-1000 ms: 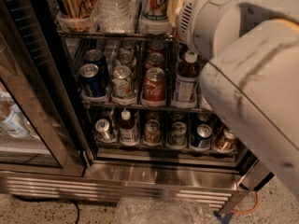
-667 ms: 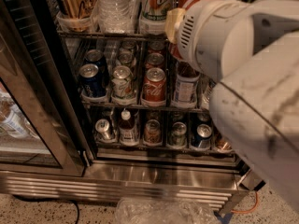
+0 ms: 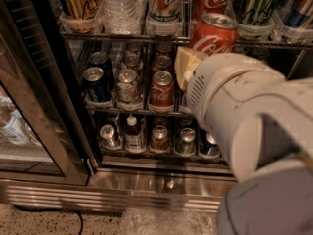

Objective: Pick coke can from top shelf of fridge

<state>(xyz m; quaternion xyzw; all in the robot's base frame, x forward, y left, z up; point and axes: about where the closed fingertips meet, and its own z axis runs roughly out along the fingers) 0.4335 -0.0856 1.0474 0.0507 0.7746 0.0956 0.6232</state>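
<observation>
The gripper (image 3: 187, 66) is mostly buried behind the arm's bulky wrist (image 3: 230, 89), holding the coke can (image 3: 213, 32), whose bottom half is hidden too. On the top shelf (image 3: 122, 35), the cans (image 3: 165, 4) are chopped off by the upper edge.

Dim warm light; speckled floor (image 3: 29, 224) with black cable (image 3: 58, 210), crumpled plastic (image 3: 166, 222).

Red aluminium coke can (image 3: 213, 35), white script, silver top: upright, held in gripper (image 3: 187, 65), out in front of chrome wire top shelf (image 3: 117, 35) in dark-framed fridge (image 3: 146, 182).
</observation>
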